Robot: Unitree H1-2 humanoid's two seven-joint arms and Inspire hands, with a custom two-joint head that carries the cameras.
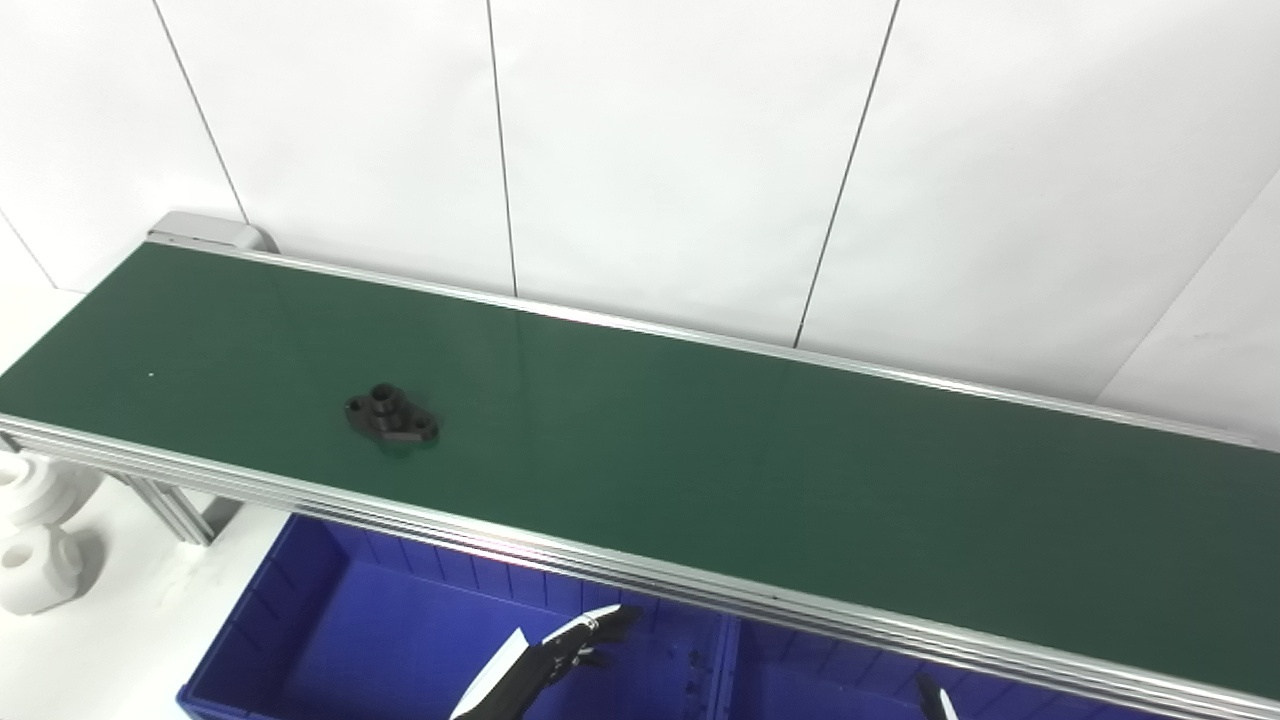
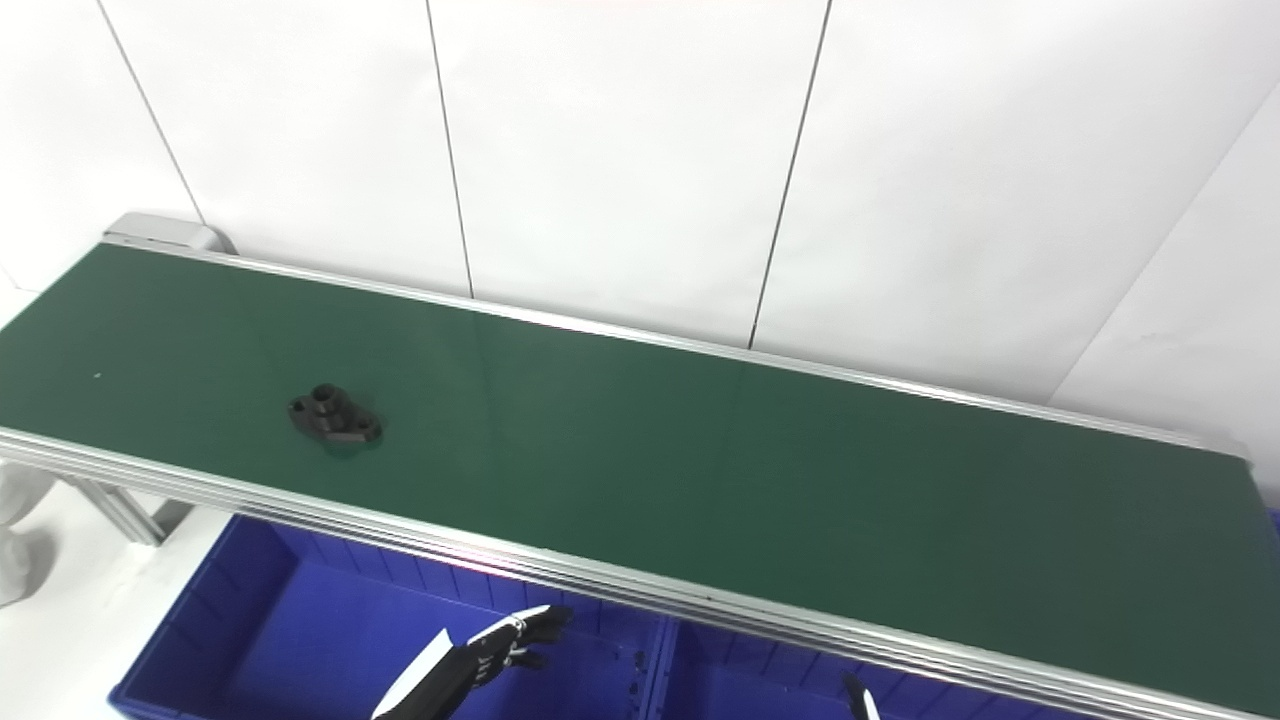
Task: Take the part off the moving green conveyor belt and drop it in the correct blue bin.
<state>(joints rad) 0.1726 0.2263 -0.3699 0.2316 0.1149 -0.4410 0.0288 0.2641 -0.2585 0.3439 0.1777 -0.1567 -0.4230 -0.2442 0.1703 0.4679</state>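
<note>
We see a black part [image 1: 391,414] lying on the green belt [image 1: 760,470], far left. Our left robot hand [image 1: 585,640] hangs low over the blue bin [image 1: 300,610], holding nothing, fingers loosely apart; of the right robot hand [image 1: 932,697] only a tip shows, so we cannot tell. A late reach could miss the moving part.

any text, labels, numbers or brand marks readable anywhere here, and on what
None can be read in either view.
Black part: no marking visible; too small to tell if anything is moulded in.
Green conveyor belt and its aluminium rail: plain, no label.
Blue bins: no tags or numbers showing.
White wall panels: blank.
White parts at the left edge: no print visible.
</note>
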